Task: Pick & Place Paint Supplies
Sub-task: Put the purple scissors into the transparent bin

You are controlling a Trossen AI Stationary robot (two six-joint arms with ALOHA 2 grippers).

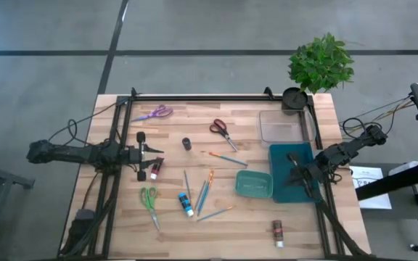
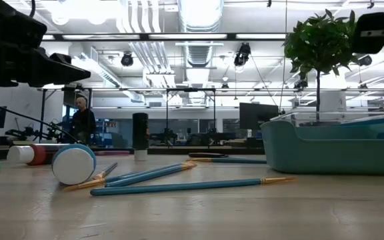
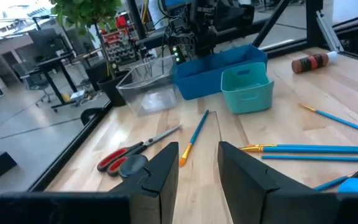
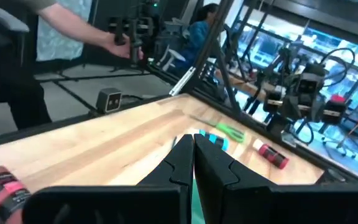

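Several blue-handled paintbrushes [image 1: 205,191] lie flat mid-table; they also show in the low view as paintbrushes [image 2: 179,186]. A blue paint tube [image 1: 186,204] lies among them, a pink tube [image 1: 155,169] lies near my left gripper, and a brown tube [image 1: 277,233] lies near the front edge. The small teal bin [image 1: 254,183] sits right of the brushes. My left gripper [image 1: 154,152] [image 3: 197,147] hovers at the table's left, level, open and with nothing between its fingers. My right gripper [image 1: 294,168] [image 4: 193,138] hovers shut over the dark teal bin [image 1: 294,190].
A clear container [image 1: 281,125] and a potted plant [image 1: 320,64] stand at the back right. Purple scissors [image 1: 154,113], red scissors [image 1: 222,133] and green scissors [image 1: 149,199] lie on the wood, with a small black cylinder [image 1: 186,143]. People show beyond the table.
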